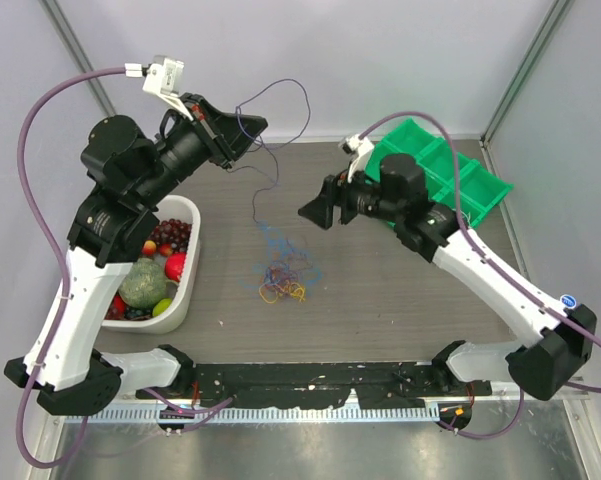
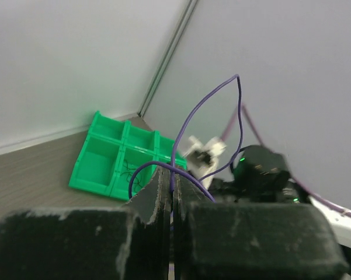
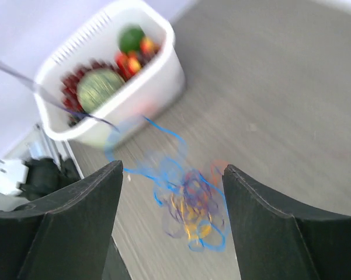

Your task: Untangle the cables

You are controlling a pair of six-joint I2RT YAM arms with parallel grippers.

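Top external view: the cables (image 1: 283,278) lie in a soft, light heap at the centre. At eleven o'clock the left gripper (image 1: 248,130) pinches one purple cable (image 2: 195,108) tight. At one o'clock the right gripper (image 1: 310,212) hangs wide open. It should probably grab a loose loop.

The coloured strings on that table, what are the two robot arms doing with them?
They are working on a tangle of cables lying in the middle of the table. The left gripper is shut on one purple cable and holds it high in the air, with a thin strand trailing down toward the tangle. The right gripper is open, holds nothing and hovers near the heap. Most of the strands are not yet separated.
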